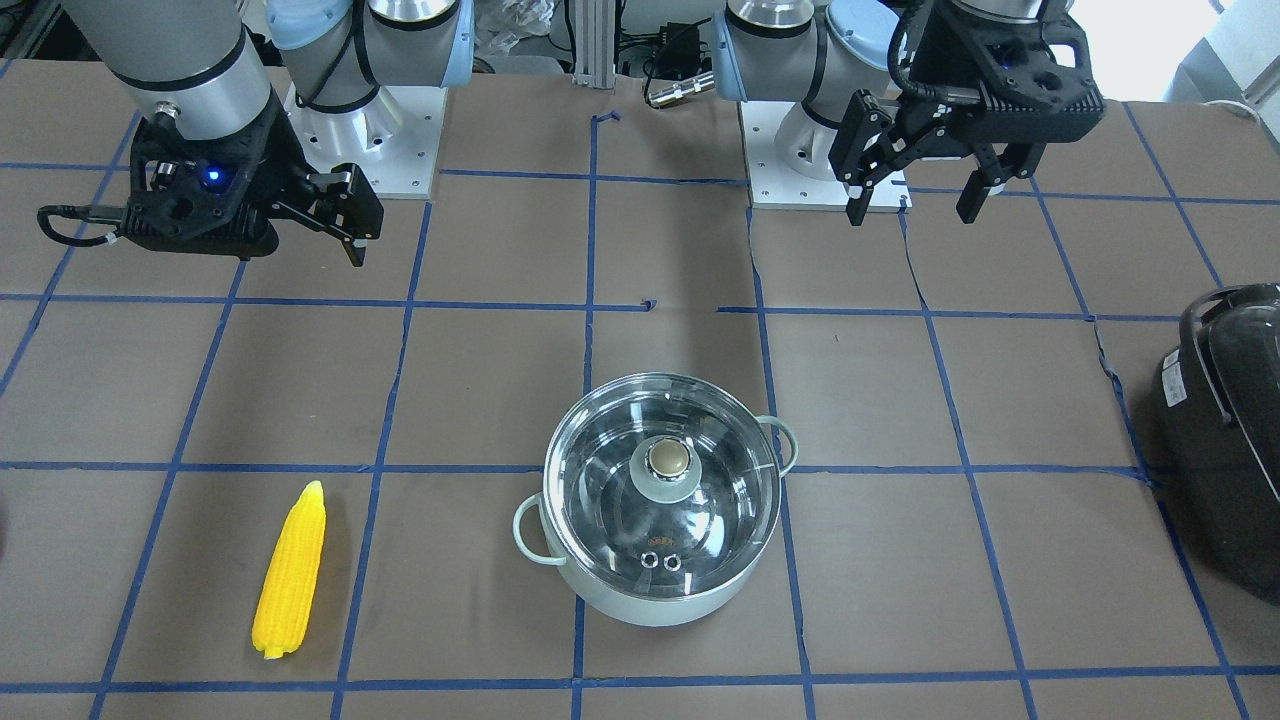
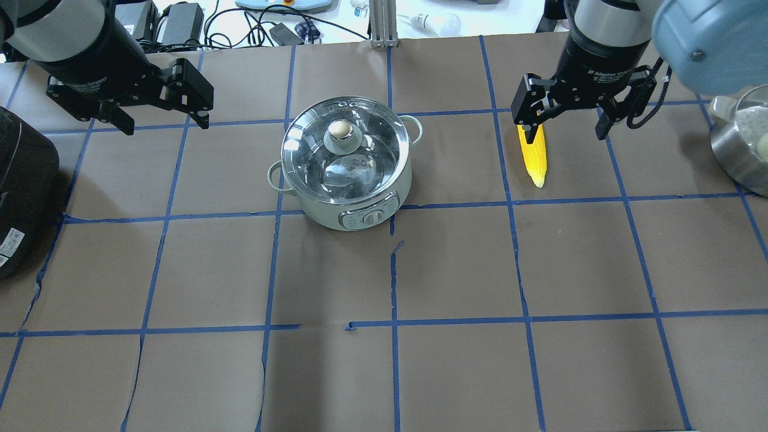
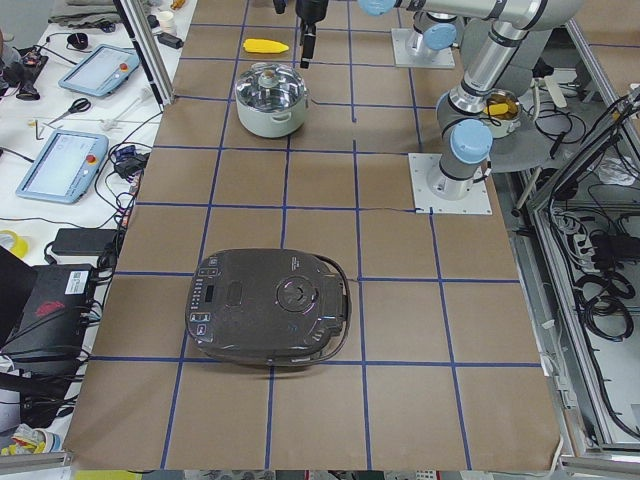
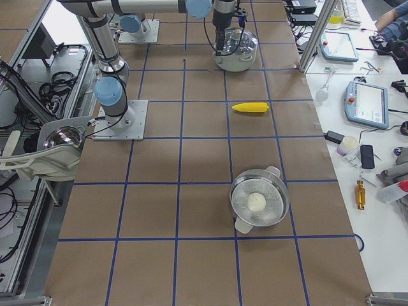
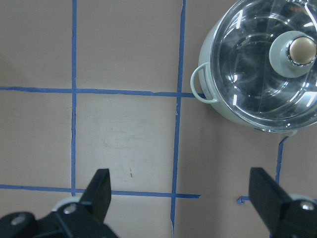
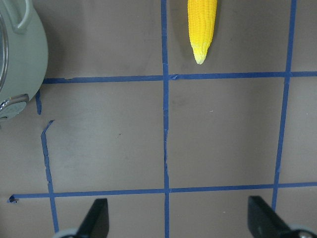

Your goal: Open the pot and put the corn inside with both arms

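Brown paper (image 2: pixel 456 270), crossed by a grid of blue tape (image 2: pixel 456 322), covers the table (image 2: pixel 600 372). By the overhead view's clock, cables (image 2: pixel 240 24) lie beyond its far edge at 12 o'clock. The pot (image 2: pixel 318 210) stands near the middle, its glass lid (image 2: pixel 360 162) on and the beige knob (image 2: pixel 339 128) at the centre. At 3 o'clock, well apart, the corn (image 2: pixel 533 153) lies flat, tip toward 6 o'clock. The left gripper (image 2: pixel 166 127) hangs at 9 o'clock of the pot and the right gripper (image 2: pixel 566 138) at 3 o'clock; both have their fingers spread, hold nothing and are clear of the paper. Farther out, a black appliance (image 2: pixel 21 192) sits at 9 o'clock and an open steel pot (image 2: pixel 741 150) at 3 o'clock.
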Robot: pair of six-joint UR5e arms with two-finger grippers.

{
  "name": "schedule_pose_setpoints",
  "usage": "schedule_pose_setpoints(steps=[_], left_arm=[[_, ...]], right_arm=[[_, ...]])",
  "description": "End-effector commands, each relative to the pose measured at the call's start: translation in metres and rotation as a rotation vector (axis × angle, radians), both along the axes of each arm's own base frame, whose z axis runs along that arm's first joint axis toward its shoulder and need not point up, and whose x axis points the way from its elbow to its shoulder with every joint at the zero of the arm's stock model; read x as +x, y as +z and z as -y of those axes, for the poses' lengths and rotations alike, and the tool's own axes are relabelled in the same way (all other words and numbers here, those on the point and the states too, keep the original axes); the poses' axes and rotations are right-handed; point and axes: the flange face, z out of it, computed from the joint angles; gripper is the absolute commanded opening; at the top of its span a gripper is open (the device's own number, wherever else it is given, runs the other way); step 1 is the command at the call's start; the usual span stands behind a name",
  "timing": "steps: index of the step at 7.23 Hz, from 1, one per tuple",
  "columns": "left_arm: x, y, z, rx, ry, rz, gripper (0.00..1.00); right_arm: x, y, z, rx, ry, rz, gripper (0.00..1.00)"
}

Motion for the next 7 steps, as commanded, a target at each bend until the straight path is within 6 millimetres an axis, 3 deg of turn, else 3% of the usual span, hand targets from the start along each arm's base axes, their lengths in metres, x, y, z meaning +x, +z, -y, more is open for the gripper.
schedule_pose_setpoints(steps=[1, 7], left_arm=[[-0.0002, -0.0036, 0.0008, 0.007, -0.001, -0.002, 1.0], [-0.0004, -0.0129, 0.0075, 0.021, 0.001, -0.006, 1.0]], right_arm=[[0.0001, -0.0015, -0.0008, 0.007, 0.0, 0.002, 1.0], [0.0002, -0.0011, -0.0005, 0.003, 0.0, -0.006, 1.0]])
